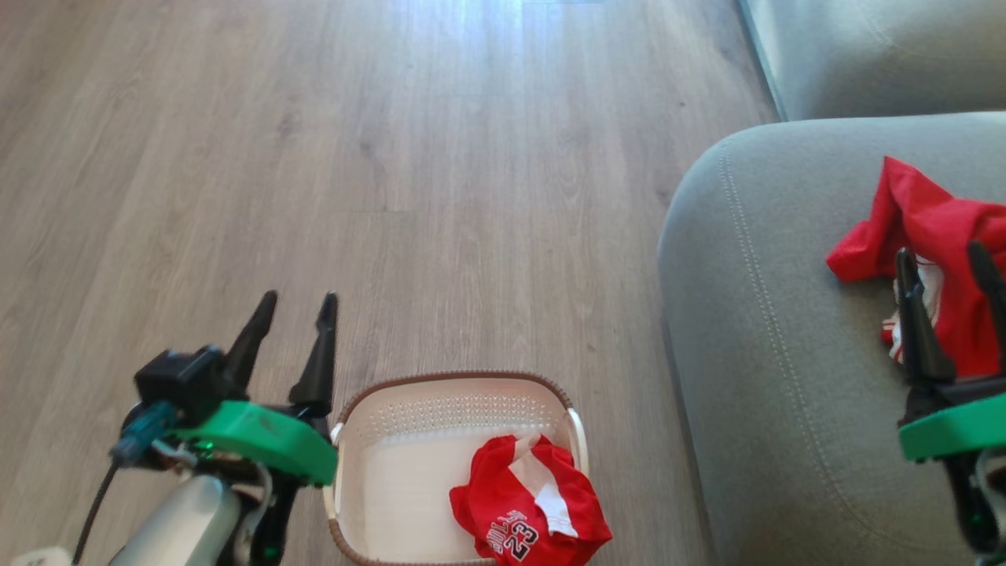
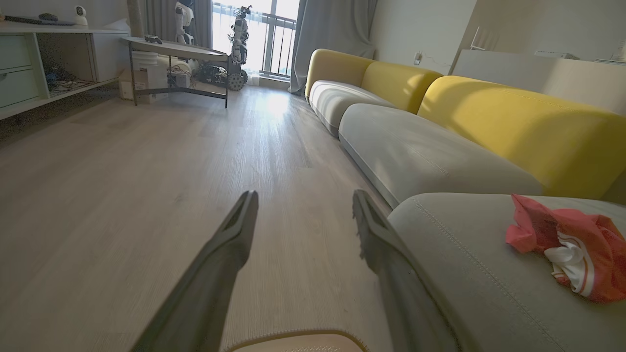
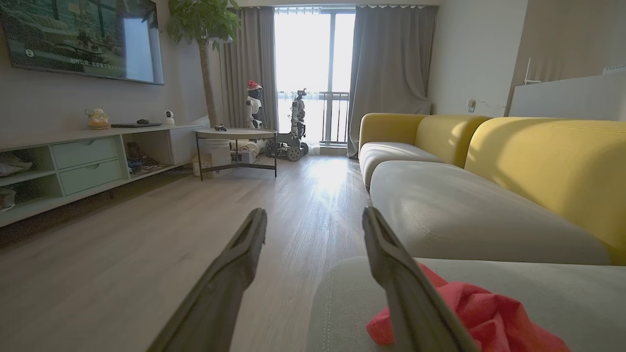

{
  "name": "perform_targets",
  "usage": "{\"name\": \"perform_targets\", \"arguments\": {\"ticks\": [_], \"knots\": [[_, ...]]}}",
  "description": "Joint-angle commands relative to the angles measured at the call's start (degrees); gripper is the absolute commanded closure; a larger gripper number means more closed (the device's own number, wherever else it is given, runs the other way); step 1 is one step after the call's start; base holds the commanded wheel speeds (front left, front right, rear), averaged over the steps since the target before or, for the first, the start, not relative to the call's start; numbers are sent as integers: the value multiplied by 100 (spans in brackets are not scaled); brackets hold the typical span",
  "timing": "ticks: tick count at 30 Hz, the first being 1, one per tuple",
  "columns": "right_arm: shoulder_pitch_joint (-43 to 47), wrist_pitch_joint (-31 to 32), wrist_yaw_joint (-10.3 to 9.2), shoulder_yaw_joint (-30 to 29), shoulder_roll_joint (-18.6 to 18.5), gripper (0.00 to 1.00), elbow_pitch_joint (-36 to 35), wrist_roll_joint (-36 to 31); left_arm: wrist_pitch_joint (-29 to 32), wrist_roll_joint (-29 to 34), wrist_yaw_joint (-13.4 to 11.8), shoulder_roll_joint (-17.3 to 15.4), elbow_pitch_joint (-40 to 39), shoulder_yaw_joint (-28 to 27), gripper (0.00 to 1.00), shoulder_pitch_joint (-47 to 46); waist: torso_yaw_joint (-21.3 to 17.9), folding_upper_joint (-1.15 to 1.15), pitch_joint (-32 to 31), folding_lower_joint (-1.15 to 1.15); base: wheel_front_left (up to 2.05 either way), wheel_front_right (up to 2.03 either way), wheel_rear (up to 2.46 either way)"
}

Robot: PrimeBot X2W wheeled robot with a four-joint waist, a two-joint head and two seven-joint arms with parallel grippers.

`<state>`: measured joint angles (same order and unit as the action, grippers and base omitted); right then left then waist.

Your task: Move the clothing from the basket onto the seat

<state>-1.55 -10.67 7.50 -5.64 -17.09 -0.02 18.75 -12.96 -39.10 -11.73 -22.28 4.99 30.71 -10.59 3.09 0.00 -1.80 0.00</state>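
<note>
From the head camera I lose the near edge of the basket (image 1: 452, 379) below the frame, and the red jersey (image 1: 525, 511) lying in its near right corner is cut off there too. The second red garment (image 1: 931, 216) runs past the right edge of that view. The dark fingers of my right hand (image 1: 941, 251) cover part of it, so I cannot make out its whole shape or whether the fingers touch the cloth.

The jersey in the basket is crumpled thin red fabric with a white stripe panel and a black "23" outlined in white that reads upright, slightly tilted, from where I look. The other garment sits bunched on the grey seat (image 1: 770, 314), red with some white striped trim showing in its folds. In the left wrist view it lies well in from the stitched seam. The basket stands on the wooden floor (image 1: 393, 157) just beside the seat's front.

My left hand (image 1: 300, 299) hovers left of the basket over the floor, fingers spread apart and holding nothing. My right hand is over the seat, fingers likewise spread, nothing gripped between them.
</note>
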Motion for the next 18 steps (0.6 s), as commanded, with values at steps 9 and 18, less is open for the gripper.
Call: {"name": "perform_targets", "arguments": {"ticks": [9, 18], "knots": [[407, -329, -1, 40, 581, 0, -170, -233, -187, 62, -141, -185, -421, -698, 0, 301, 157, 0, -23, 0, 0, 0, 0], [449, -416, -1, 335, 801, 0, 123, -224, -202, 424, -155, 60, -464, -1060, 0, 597, 112, 0, 18, 0, 0, 0, 0]]}}
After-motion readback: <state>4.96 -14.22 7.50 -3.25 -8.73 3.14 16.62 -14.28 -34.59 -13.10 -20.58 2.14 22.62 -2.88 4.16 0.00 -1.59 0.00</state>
